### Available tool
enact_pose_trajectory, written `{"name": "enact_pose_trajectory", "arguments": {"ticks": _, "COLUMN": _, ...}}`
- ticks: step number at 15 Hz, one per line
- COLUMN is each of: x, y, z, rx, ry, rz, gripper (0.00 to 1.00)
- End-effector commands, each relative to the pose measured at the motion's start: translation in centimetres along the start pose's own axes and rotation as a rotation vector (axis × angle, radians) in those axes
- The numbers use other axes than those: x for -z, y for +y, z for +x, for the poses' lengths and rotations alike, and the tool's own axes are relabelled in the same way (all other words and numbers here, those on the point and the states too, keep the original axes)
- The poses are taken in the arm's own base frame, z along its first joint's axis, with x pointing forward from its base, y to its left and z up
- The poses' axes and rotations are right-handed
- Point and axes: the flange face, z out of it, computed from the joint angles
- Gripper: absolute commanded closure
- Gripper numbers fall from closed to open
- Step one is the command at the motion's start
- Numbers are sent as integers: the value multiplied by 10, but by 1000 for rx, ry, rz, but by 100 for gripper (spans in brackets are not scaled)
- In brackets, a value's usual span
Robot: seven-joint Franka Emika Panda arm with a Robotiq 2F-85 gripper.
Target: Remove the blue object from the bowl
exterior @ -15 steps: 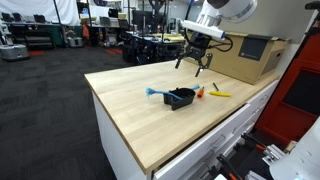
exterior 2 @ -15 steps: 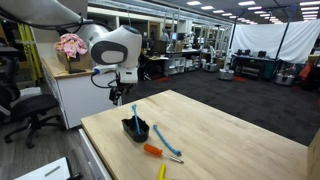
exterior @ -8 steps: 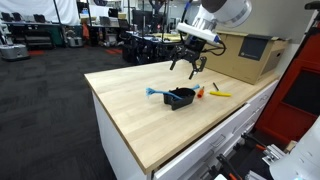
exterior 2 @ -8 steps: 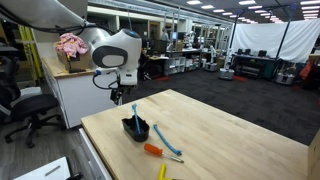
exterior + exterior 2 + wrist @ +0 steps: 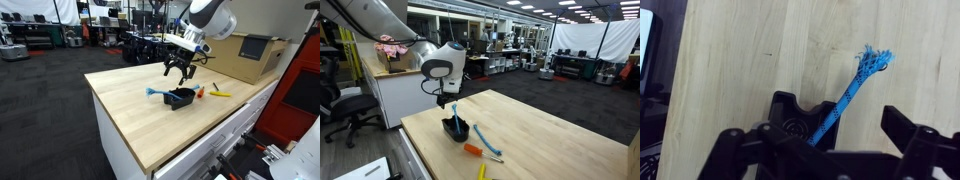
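Claw (image 5: pixel 181 78) hovers spread wide above bowl (image 5: pixel 181 98); blue object (image 5: pixel 849 93) leans inside.

The arm (image 5: pixel 208 14) is glossy white, built of smooth, rounded segments; a dark round cap (image 5: pixel 438 70) sits on one joint. Its gripper (image 5: pixel 181 76) is black, with thin, angular, matte fingers (image 5: pixel 915 145) made of jointed links.

Pretty sure it's a big open lab: far benches (image 5: pixel 506 63) piled with gear, strip lights (image 5: pixel 525 8) overhead, an office chair (image 5: pixel 340 110) on the left, white curtains (image 5: pixel 582 40) far right.
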Motion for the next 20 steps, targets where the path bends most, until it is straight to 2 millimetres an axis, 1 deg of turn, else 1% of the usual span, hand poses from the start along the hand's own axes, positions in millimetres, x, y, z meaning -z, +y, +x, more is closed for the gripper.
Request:
{"name": "enact_pose_trajectory", "arguments": {"ticks": 1, "x": -30, "y": -21, "z": 3, "rx": -74, "ry": -20, "rz": -4, "gripper": 0}}
{"name": "enact_pose_trajectory", "arguments": {"ticks": 6, "x": -58, "y": -30, "z": 9, "rx": -145, "ry": -35, "rz": -28, "gripper": 0}}
{"name": "enact_pose_trajectory", "arguments": {"ticks": 11, "x": -76, "y": -36, "z": 18, "rx": -199, "ry": -38, "rz": -29, "gripper": 0}}
{"name": "enact_pose_trajectory", "arguments": {"ticks": 12, "x": -79, "y": -37, "z": 19, "rx": -207, "ry": -37, "rz": -29, "gripper": 6}}
{"name": "enact_pose_trajectory", "arguments": {"ticks": 13, "x": -81, "y": -38, "z": 20, "rx": -213, "ry": -37, "rz": -31, "gripper": 23}}
{"name": "enact_pose_trajectory", "arguments": {"ticks": 14, "x": -83, "y": -40, "z": 21, "rx": -218, "ry": -37, "rz": -33, "gripper": 30}}
{"name": "enact_pose_trajectory", "arguments": {"ticks": 15, "x": -85, "y": -41, "z": 22, "rx": -222, "ry": -37, "rz": -35, "gripper": 32}}
{"name": "enact_pose_trajectory", "arguments": {"ticks": 16, "x": -87, "y": -42, "z": 22, "rx": -226, "ry": -38, "rz": -37, "gripper": 38}}
{"name": "enact_pose_trajectory", "arguments": {"ticks": 19, "x": -89, "y": -46, "z": 23, "rx": -231, "ry": -40, "rz": -38, "gripper": 61}}
{"name": "enact_pose_trajectory", "arguments": {"ticks": 20, "x": -89, "y": -47, "z": 23, "rx": -231, "ry": -40, "rz": -37, "gripper": 67}}
